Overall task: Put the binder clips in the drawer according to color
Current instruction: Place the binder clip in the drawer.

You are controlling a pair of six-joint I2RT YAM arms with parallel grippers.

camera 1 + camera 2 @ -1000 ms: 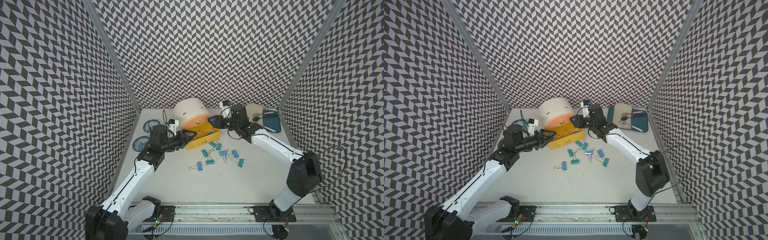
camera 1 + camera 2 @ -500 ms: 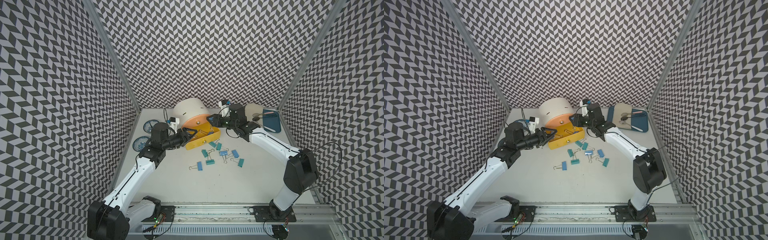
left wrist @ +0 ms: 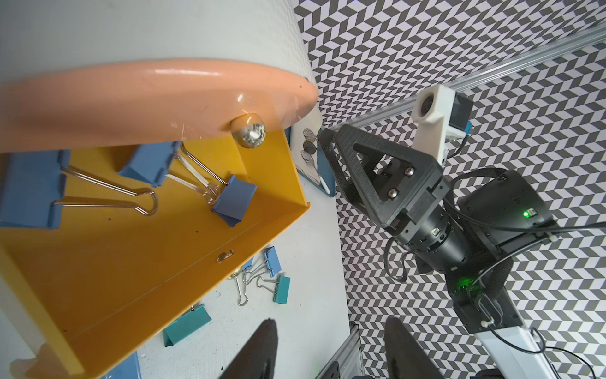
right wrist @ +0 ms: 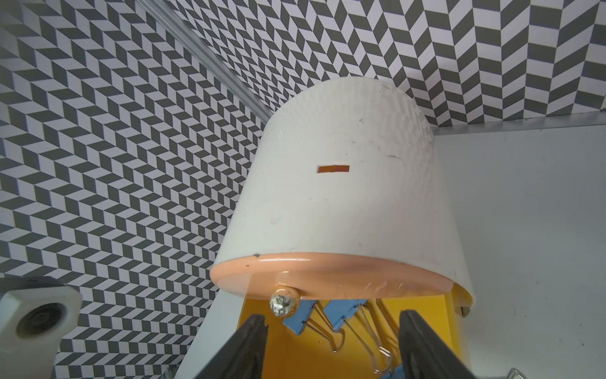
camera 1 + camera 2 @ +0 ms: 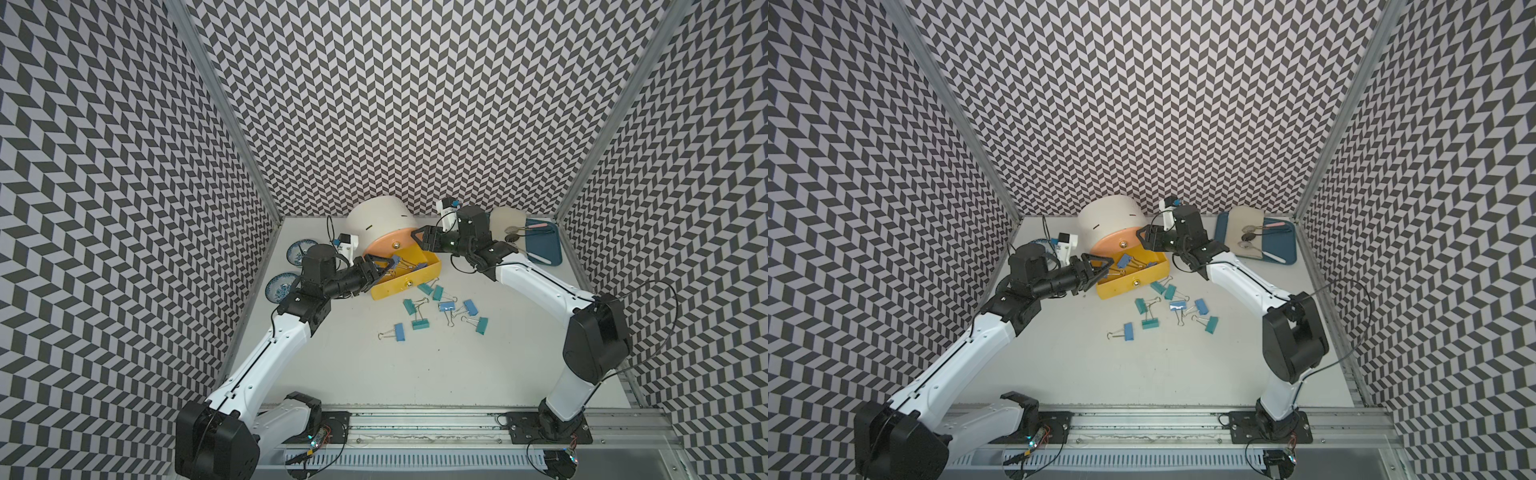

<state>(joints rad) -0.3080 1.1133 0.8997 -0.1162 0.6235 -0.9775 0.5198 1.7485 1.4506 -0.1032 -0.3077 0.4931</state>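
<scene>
Robotics lab test cell. Black-and-white chevron panels (image 5: 374, 104) in aluminium framing (image 5: 227, 112) beyond and on both outer sides of the left pincer (image 5: 386, 270) and right pincer (image 5: 417, 240); plain white worktop (image 5: 415, 374) below them; slotted metal rail (image 5: 415, 420) with bolted arm bases (image 5: 548, 434) and white cable duct (image 5: 415, 459) well behind them.

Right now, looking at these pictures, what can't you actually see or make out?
Inside of the salmon drawer: shut, in both top views.
Back of the yellow drawer: in the left wrist view the salmon front overhangs it, covering parts of the blue clips.
Patterned plates: in a top view, partly behind the left arm.
Spoons on the blue tray: too small for detail.
</scene>
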